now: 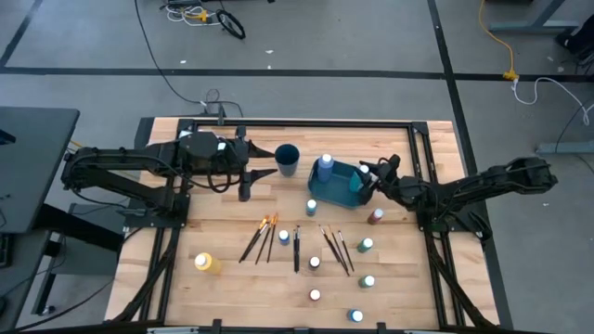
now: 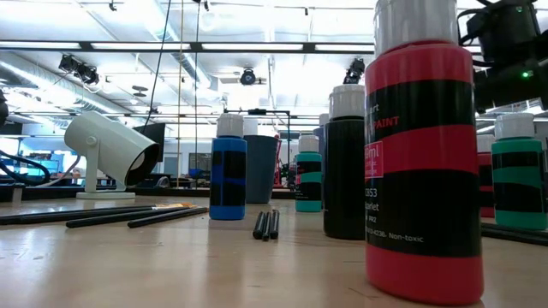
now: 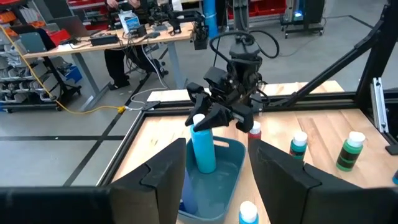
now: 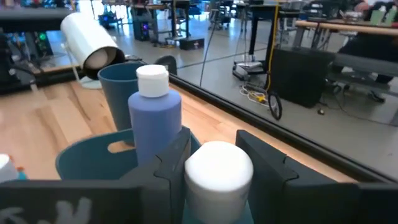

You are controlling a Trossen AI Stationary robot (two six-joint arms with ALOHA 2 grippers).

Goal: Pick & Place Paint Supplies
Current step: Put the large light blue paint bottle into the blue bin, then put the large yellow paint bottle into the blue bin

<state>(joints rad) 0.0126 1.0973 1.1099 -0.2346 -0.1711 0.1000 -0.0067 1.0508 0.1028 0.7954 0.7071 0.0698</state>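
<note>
Hovering over the teal bin (image 1: 342,190), right gripper (image 4: 217,163) is straddling a white cap (image 4: 218,167), grip unclear; high view hiding it.

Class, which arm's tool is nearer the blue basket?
Right. The right tool is at the blue basket's rim; the left tool hangs farther off, beyond the cup.

1. Grey floor (image 1: 371,37) crossed by dark tape lines, cables trailing toward 12 o'clock.
2. Ceiling strip lights (image 2: 128,45) overhead.
3. Cluttered wooden workbench (image 3: 118,40) beyond the table.
</note>
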